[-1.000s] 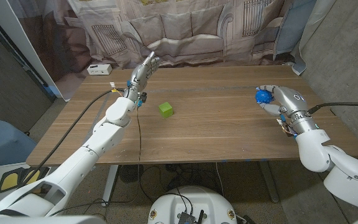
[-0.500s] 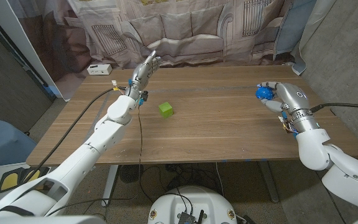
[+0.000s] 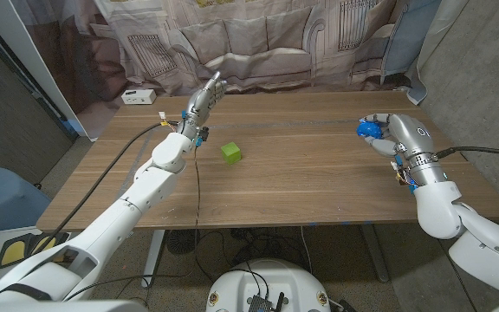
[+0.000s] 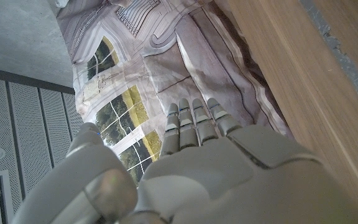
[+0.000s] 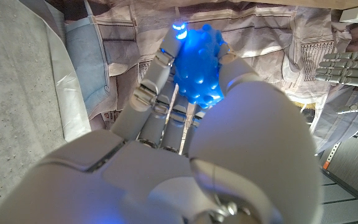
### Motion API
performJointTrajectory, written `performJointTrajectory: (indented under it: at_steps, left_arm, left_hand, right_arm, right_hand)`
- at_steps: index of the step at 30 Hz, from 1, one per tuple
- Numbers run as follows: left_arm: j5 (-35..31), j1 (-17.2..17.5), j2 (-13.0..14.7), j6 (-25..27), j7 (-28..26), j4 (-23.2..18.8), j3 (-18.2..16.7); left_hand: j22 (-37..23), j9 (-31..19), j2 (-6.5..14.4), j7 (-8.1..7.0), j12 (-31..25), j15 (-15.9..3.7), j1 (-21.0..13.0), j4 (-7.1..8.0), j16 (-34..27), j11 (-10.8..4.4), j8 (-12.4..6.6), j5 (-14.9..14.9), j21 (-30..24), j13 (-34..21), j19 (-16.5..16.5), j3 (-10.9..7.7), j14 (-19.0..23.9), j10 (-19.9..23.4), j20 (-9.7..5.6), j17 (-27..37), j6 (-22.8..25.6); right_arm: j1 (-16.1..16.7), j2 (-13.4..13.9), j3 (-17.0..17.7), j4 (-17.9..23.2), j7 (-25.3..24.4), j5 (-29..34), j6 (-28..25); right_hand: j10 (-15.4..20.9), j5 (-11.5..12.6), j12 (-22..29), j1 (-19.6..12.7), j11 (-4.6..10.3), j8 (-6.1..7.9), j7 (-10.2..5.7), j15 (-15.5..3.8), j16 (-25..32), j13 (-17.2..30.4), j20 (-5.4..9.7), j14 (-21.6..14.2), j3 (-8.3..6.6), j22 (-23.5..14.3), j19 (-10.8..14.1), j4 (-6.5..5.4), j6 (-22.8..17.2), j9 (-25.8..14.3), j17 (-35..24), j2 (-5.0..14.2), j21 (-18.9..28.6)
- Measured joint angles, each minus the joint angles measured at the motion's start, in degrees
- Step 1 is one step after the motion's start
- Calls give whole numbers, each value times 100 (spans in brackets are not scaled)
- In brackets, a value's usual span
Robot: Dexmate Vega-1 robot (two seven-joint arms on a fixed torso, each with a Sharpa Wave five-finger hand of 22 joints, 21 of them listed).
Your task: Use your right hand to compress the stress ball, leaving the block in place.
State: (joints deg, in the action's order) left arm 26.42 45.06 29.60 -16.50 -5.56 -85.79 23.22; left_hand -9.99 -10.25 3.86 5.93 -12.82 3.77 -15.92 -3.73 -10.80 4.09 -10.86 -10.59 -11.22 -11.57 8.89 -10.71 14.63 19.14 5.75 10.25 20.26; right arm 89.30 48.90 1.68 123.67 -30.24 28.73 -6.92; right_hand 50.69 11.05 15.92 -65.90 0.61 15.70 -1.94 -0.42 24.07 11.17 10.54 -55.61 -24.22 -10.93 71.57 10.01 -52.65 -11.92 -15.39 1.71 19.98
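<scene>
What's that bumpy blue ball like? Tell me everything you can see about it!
The stress ball is bright blue, round and covered in little rounded bumps, and looks soft and rubbery. It sits in the right hand, with fingers curled around it, over the right side of the wooden table. In the wrist view it seems to glow. It does not touch the table. It is far from the green block.

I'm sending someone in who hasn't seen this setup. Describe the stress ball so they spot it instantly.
Start at the wooden table and go to its far corner on the robot's right. There the right hand holds the stress ball, its fingers curled around it. It is bright blue, round and bumpy, unlike the green block out in the open.
</scene>
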Motion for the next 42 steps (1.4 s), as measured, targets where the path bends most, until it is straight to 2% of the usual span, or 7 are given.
performJointTrajectory:
  at_steps: [8, 14, 19, 25, 31, 37, 42]
  left_arm:
    - [12, -9, -21, 7, 1, 52, 11]
    - [33, -21, -36, 7, 5, 107, 14]
    - [42, -45, -48, 7, 13, 153, 21]
    - [48, -85, -76, -18, 44, 215, 37]
    - [63, -142, -104, -43, 90, 299, 55]
    - [82, -203, -133, -59, 139, 388, 75]
    - [88, -249, -149, -63, 161, 449, 86]
  left_hand:
    - [0, 0, 0, 0, 0, 0, 0, -16, 0, 0, 0, 0, 0, 0, 0, -16, 0, 0, 0, 0, 0]
    - [0, 0, 0, -21, 0, 0, 0, -16, 0, 0, 0, 0, 0, 0, 0, -16, 0, 0, 0, 0, 21]
    - [0, 0, 0, -21, 0, 0, 0, -16, 0, -22, 0, 0, 0, 0, 0, -16, 0, 22, 0, 0, 21]
    - [0, 0, 0, -8, 0, 0, 0, -15, 0, -22, 0, 0, 0, 0, 0, -16, 0, 22, 0, 0, 34]
    - [0, 0, 0, 11, 0, 0, 0, -27, 0, -22, 0, 0, 0, 0, 0, -4, 0, 22, 0, 0, 52]
    - [0, 0, 1, 11, 0, 0, 1, -40, 0, -21, 0, 0, 0, 0, 0, 9, 0, 21, 0, 0, 52]
    - [0, 0, 31, 11, 0, 0, 31, -40, 0, -21, 0, 0, 0, 0, 0, 9, 0, 21, 0, 0, 52]
  right_arm:
    - [-59, -111, 31, -88, 86, 33, 129]
    - [-128, -168, 11, -110, 153, 102, 130]
    - [-165, -203, -25, -110, 161, 177, 68]
    - [-179, -226, -42, -71, 223, 212, -32]
    - [-180, -240, -50, -21, 279, 232, -139]
    - [-180, -244, -65, 4, 306, 252, -209]
    - [-180, -247, -75, 16, 307, 277, -256]
  right_hand:
    - [29, -1, -27, -2, -30, -1, 9, -2, -124, 18, 73, -1, -65, -16, -78, 65, -9, 8, 5, -2, 0]
    - [16, -2, -50, -87, 6, -28, -15, -77, -223, 18, -61, 58, -62, -29, -297, 61, -35, 7, 6, -87, 1]
    - [38, -2, -72, -110, 64, -90, -83, -137, -268, 45, -86, 117, 65, -50, -419, -65, -102, -23, -36, -110, 15]
    - [-26, -2, -178, -45, 123, -202, -83, -313, -412, 46, -203, 271, 400, 2, -597, -360, -102, -24, -132, -45, 20]
    - [-130, -3, -244, 138, 102, -275, -73, -507, -523, 61, -245, 322, 574, 28, -764, -363, 19, -57, -171, 138, -10]
    - [-335, -3, -328, 196, -42, -401, -30, -646, -633, 83, -268, 469, 759, 50, -973, -365, 247, -37, -254, 196, -105]
    - [-523, -14, -379, 271, -62, -451, 5, -581, -706, 89, -307, 730, 840, 80, -1115, -364, 412, -32, -339, 217, -189]
